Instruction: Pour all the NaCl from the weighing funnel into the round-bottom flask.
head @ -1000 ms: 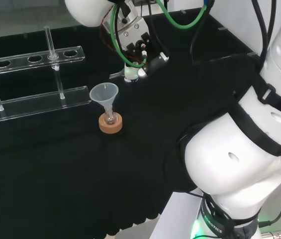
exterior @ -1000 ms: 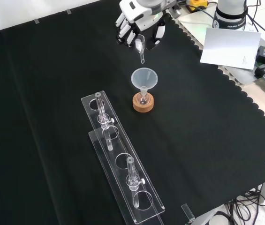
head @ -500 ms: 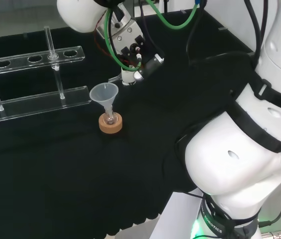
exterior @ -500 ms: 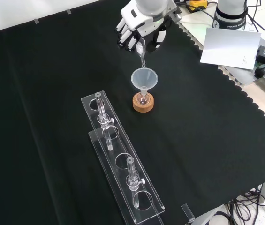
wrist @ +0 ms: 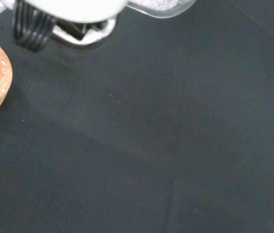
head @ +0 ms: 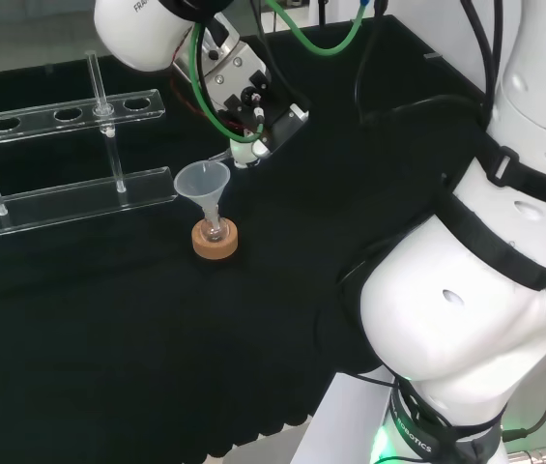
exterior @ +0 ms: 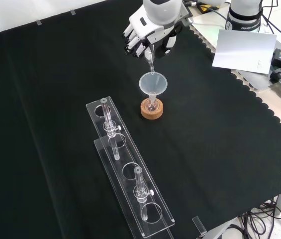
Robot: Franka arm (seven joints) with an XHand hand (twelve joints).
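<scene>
Fingers of the hand are curled round the weighing funnel, which is held tilted with its spout just above the rim of the plastic funnel. That funnel is seated in the round-bottom flask on its cork ring, toward the far edge of the desk in the front view. Salt may be spilled onto the cloth if the spout is left off the rim's centre, and the flask may be toppled if the funnel is knocked
</scene>
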